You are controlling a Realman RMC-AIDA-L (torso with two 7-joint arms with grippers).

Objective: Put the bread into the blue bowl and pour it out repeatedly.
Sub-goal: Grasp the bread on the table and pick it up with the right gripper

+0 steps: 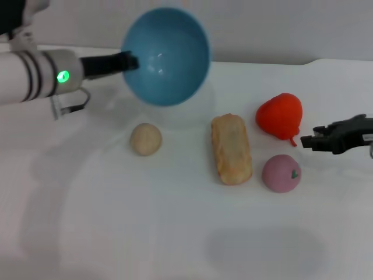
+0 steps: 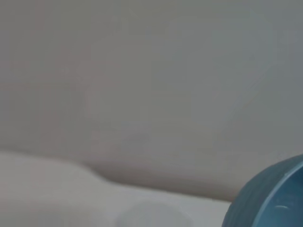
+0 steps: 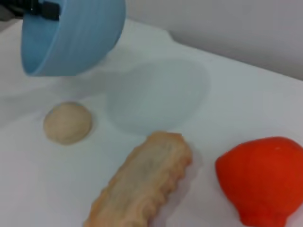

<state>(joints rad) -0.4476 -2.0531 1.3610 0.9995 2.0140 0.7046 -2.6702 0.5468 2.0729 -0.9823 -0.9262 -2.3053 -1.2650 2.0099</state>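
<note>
Upper left, the left end effector grips the round glossy light-blue plastic bowl by its rim, tipped up and empty. At centre frame lies the elongated orange-brown ridged toy bread, probably light and stiff; best pinched across its middle. At the right edge, whether the right end effector is clenched I cannot tell.

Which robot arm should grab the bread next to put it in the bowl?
Probably the right. The right gripper hovers free over the table, close to the red toy, the bread lying past it. The left gripper is busy holding the tipped blue bowl in the air.
</note>
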